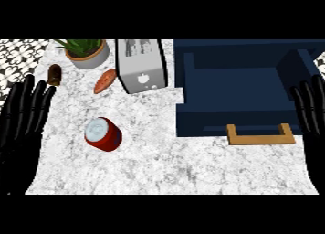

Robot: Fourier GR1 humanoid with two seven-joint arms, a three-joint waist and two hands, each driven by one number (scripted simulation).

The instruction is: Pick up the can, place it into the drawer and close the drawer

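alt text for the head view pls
A red can stands on the marble counter, left of an open dark blue drawer with a wooden handle. The open left hand and right hand rest at the edges.

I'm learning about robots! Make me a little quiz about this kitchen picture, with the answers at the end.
1. True or false: the red can is already inside the blue drawer.
2. Which thing stands nearest the toaster? A) sweet potato B) wooden drawer handle C) right robot hand
3. Fill in: both the left robot hand and the right robot hand are ____, holding nothing.

Key: 1. False, it lies on the marble counter, left of the open drawer. 2. A. 3. open.
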